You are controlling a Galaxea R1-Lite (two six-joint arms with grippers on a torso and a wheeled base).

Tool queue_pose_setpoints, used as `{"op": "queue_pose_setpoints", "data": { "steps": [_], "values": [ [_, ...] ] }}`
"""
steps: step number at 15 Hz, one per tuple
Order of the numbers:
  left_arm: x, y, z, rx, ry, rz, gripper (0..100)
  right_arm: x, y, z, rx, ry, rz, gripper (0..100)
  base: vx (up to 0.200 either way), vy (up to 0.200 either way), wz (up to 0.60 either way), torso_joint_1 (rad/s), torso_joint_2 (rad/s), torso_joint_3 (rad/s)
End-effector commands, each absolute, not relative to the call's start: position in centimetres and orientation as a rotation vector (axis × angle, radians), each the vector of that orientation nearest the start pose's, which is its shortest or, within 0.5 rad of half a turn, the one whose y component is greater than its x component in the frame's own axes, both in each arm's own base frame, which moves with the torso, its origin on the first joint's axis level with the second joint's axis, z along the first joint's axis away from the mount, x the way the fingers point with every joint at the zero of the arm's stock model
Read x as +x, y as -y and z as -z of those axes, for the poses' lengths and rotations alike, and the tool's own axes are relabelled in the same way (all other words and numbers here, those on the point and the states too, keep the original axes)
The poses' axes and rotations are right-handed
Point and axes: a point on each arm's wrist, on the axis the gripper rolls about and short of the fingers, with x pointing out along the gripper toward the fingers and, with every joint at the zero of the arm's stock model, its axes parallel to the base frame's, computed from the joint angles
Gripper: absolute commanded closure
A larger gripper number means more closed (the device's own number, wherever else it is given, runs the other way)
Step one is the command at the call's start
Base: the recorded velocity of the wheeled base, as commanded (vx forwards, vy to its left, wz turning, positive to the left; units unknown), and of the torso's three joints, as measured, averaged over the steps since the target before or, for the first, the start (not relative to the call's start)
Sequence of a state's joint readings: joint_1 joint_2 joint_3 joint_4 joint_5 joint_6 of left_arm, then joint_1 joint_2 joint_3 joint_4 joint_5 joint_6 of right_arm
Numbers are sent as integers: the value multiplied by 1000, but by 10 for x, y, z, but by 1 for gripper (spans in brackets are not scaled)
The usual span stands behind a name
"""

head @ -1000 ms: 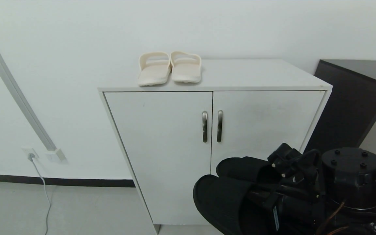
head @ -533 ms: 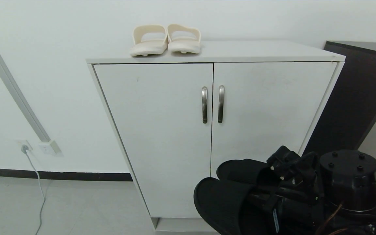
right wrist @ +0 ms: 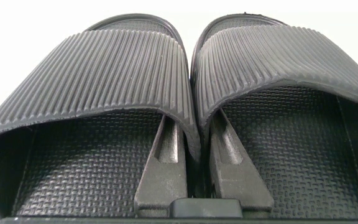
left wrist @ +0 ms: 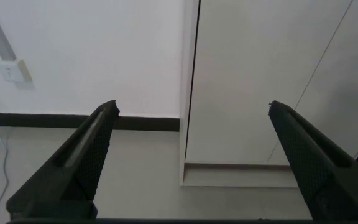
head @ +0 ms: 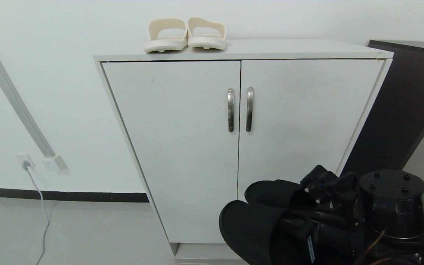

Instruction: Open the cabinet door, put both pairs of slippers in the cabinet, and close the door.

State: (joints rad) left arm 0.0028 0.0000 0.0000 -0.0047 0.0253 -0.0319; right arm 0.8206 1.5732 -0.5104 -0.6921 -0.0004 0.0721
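The right hand is clenched on the pair of black slippers. Its two fingers lie inside the slippers and pinch their inner walls together, so both hang from one grip, toes pointing away from the wrist. The left hand is released, fingers spread wide, with nothing between them. It hangs low, facing the cabinet's bottom corner.

Just ahead of the right hand stands the white cabinet. The left door and right door are both shut, and the handles are above the hand and untouched. Higher up and well apart from either hand, the pair of cream slippers sits side by side on the cabinet's top surface, toward its left end.

By my judgement the task has barely begun: one pair is picked up, while opening a door, stowing both pairs and closing the door are left.

The count is two pairs of slippers, four in all, one cabinet, two doors and two handles.
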Motion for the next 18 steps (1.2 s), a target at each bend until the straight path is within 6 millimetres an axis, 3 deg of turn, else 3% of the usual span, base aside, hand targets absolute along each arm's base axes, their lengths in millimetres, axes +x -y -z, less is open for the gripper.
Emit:
{"op": "queue_pose_setpoints", "data": {
  "steps": [1, 4, 6, 7, 10, 15, 18],
  "values": [
    [-23, -1, -77, -31, 11, -31, 0, 168, -181, -148, -86, -375, -798, 100, 0, 0, 0, 0, 0, 0],
    [-24, -1, -81, -31, 22, -29, 0, 168, -181, -147, -82, -368, -800, 100, 0, 0, 0, 0, 0, 0],
    [-30, 0, -134, -138, 105, -22, 0, 168, -181, -146, -79, -358, -803, 100, 0, 0, 0, 0, 0, 0],
    [-24, 0, -152, -122, 77, -3, 0, 169, -182, -145, -79, -358, -803, 100, 0, 0, 0, 0, 0, 0],
    [16, 4, -171, -94, -84, 197, 0, 169, -182, -140, -94, -372, -803, 100, 0, 0, 0, 0, 0, 0],
    [83, 12, -184, -107, -131, 410, 0, 168, -183, -139, -101, -359, -815, 100, 0, 0, 0, 0, 0, 0],
    [102, 30, -188, -98, -155, 579, 0, 167, -184, -139, -101, -358, -818, 100, 0, 0, 0, 0, 0, 0]
  ]
}}
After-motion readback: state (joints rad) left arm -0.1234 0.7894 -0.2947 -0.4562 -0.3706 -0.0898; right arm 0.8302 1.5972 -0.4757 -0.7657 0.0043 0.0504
